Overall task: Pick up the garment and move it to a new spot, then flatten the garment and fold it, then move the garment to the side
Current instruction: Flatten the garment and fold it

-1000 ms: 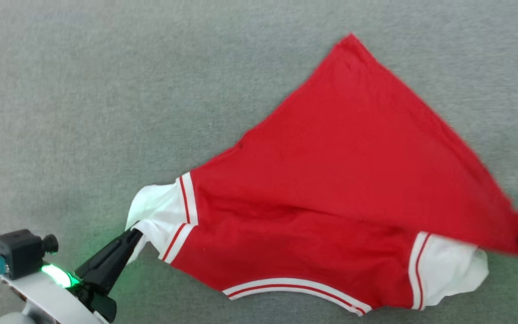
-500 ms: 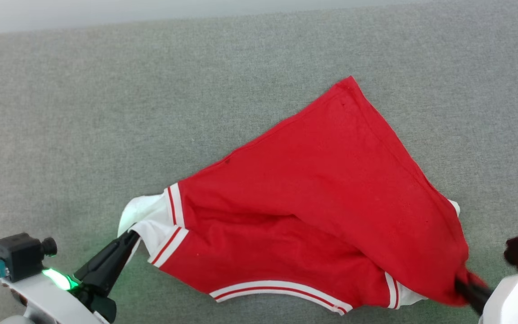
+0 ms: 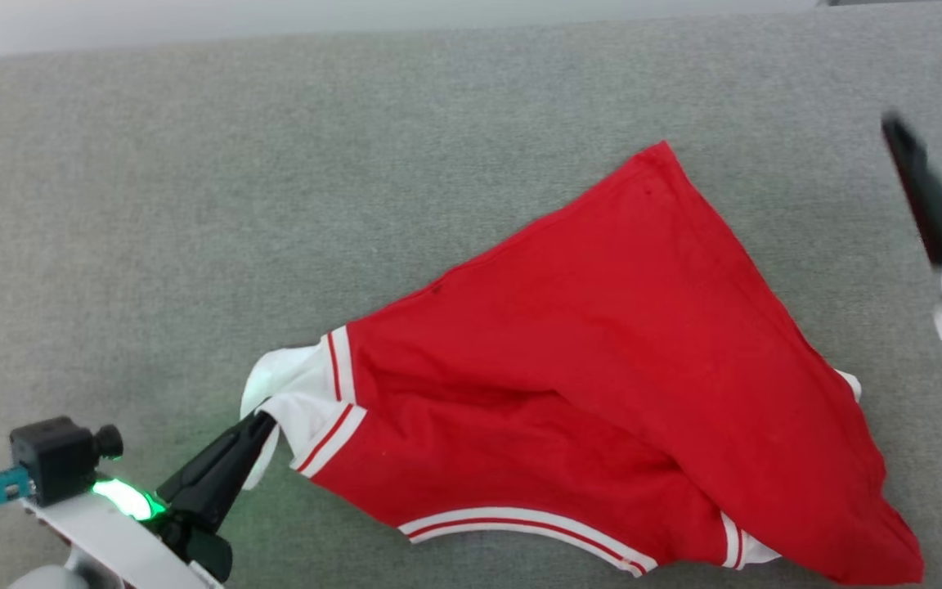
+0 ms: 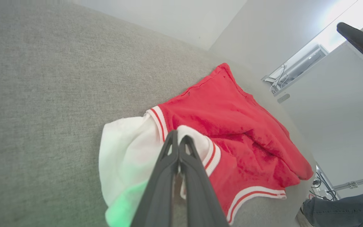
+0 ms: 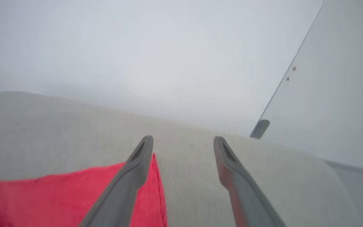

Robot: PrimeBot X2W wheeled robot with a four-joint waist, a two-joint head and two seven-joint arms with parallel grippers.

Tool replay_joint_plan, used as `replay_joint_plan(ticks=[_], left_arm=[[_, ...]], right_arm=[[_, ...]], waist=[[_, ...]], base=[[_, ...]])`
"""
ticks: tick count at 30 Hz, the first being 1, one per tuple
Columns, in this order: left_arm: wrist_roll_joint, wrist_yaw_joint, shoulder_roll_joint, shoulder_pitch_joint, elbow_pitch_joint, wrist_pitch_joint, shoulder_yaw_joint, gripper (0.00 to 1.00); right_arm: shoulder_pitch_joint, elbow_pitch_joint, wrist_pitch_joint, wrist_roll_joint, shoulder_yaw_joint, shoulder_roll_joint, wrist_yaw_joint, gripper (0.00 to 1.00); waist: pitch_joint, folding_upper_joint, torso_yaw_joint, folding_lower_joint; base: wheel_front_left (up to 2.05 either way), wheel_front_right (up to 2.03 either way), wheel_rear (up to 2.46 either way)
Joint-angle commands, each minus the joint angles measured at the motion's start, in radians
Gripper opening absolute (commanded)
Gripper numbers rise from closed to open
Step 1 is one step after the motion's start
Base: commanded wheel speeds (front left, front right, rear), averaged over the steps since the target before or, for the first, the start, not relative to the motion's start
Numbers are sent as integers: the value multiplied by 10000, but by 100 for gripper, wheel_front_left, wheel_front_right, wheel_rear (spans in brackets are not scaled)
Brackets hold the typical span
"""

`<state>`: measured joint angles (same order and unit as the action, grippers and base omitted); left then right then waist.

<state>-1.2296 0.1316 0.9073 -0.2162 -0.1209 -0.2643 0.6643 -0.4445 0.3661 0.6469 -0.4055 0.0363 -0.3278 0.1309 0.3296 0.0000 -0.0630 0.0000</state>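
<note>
The garment (image 3: 602, 368) lies crumpled on the surface (image 3: 275, 204), toward 4 o'clock in the head view. Its red body rises to a point at 12 o'clock, and the striped collar trim runs along its 6 o'clock edge. One white sleeve (image 3: 291, 393) bunches at its 9 o'clock end. The other is mostly buried under folded red cloth at 5 o'clock.

The left gripper (image 3: 262, 421) comes in from 7 o'clock, closed and pinching that bunched sleeve. The right gripper (image 3: 941, 114), blurred, hangs at 2 o'clock from the garment with its jaws spread apart and nothing between them.

The surface is covered in grey woven fabric and ends at a pale wall (image 3: 193, 20) at 12 o'clock. In the left wrist view, cables (image 4: 321, 189) lie beyond the surface's far edge, with a person's leg (image 4: 351, 208) in jeans at 4 o'clock.
</note>
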Motion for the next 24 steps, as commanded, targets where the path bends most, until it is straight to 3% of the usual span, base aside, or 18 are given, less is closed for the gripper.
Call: replay_joint_plan(ticks=[1,7,12,16,20,24], left_arm=[[69,-20,-93,-157,-14,9,26,0],[-38,-20,-208,-381,102,8,195,0],[-107,-20,-172,-427,175,9,282,0],[-141,-20,-133,-469,201,8,457,0],[-167,-20,-79,-586,189,8,629,0],[-162,-20,-17,-723,128,9,749,0]], right_arm=[[-575,-594,-890,468,-384,-33,-3,100],[-2433,-3587,-4727,2640,-1129,405,-6,100],[-3560,-5977,-6987,3741,-668,1165,-6,100],[-4330,-7797,-8049,4177,-298,1708,-6,100],[-5061,-9555,-8301,4441,-400,1898,-6,100],[-5718,-10968,-8100,4217,-1348,2036,-6,100]], waist=[[68,0,166,0],[97,0,393,0],[64,0,455,0],[14,0,454,0],[17,0,429,0],[126,0,490,0]], base=[[0,0,0],[0,0,0],[0,0,0],[0,0,0],[0,0,0],[0,0,0]])
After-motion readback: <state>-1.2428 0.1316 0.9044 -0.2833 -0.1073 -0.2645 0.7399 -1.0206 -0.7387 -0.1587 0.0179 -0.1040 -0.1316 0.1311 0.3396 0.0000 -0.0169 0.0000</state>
